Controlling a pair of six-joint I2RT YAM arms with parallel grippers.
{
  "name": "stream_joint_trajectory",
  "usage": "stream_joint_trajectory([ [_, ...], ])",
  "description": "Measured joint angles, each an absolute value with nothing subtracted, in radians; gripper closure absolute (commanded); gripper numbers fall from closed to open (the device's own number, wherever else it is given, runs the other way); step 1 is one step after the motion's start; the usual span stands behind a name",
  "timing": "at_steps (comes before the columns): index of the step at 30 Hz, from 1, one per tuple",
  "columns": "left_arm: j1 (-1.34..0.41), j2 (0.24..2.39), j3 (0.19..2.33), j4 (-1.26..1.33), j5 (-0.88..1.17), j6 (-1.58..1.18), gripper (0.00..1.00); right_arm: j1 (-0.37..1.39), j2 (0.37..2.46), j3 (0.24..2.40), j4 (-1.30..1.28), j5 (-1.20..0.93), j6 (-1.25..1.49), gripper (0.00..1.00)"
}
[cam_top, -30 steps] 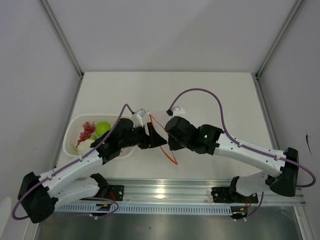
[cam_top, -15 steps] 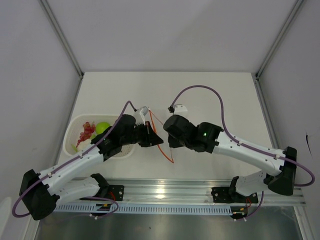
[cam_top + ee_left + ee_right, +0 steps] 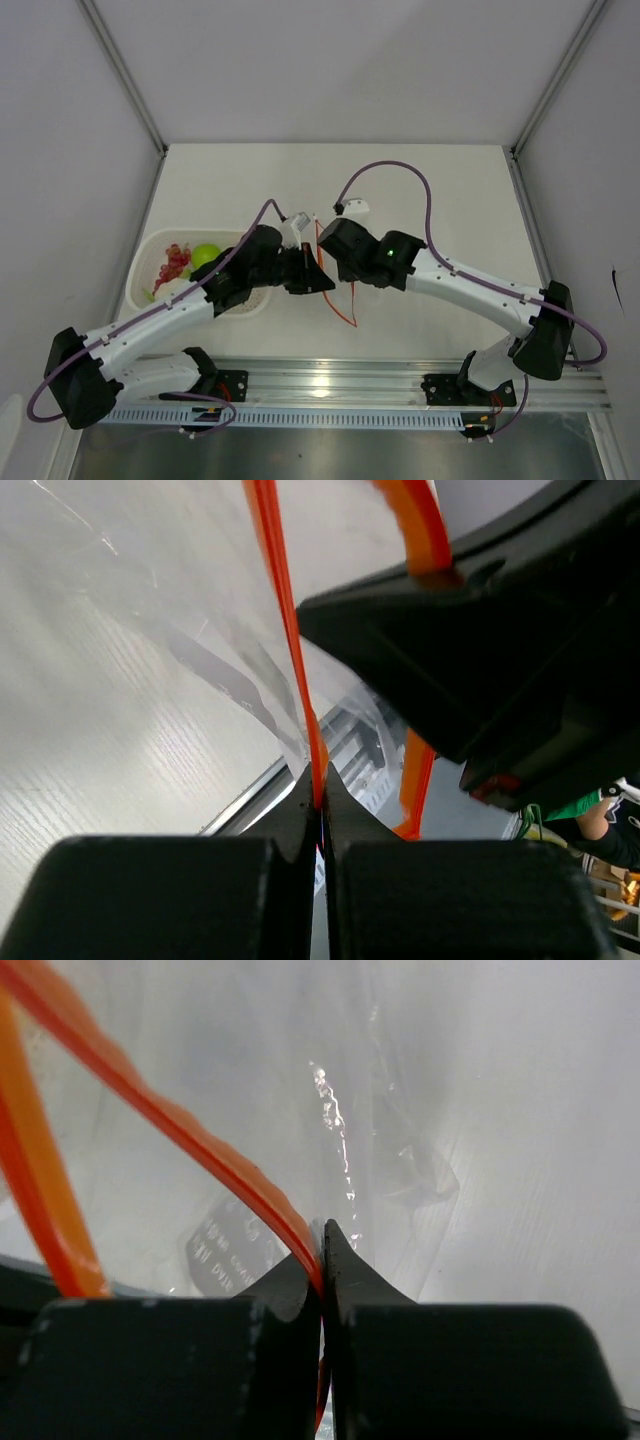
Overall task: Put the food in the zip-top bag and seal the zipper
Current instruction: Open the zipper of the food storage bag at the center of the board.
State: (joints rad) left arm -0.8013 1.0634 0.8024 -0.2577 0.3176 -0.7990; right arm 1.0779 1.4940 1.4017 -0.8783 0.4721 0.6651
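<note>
Since a moment before, both arms had moved closer together. The left gripper and right gripper each pinched the zipper of the zip-top bag, which hung between them. Only the top view showed the food lying in the basket.

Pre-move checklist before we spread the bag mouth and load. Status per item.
1. Left gripper clamped on the zipper: ok, strip pinched between shut fingers.
2. Right gripper clamped on the zipper: ok, pinched likewise.
3. Grippers on opposite lips of the mouth: cannot tell.
4. Zip-top bag film free of the fingers: cannot tell.
5. Food staged: ok, green apple and grapes lie in the white basket.
6. Free gripper for loading: not ok, both occupied.
</note>
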Motion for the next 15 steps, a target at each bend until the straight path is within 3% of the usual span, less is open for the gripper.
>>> stream_joint_trajectory([
  [15,-0.780,1.291,0.918,-0.347,0.239,-0.723,0.99,0.882,1.290,1.360,-0.950,0.613,0.525,1.00],
])
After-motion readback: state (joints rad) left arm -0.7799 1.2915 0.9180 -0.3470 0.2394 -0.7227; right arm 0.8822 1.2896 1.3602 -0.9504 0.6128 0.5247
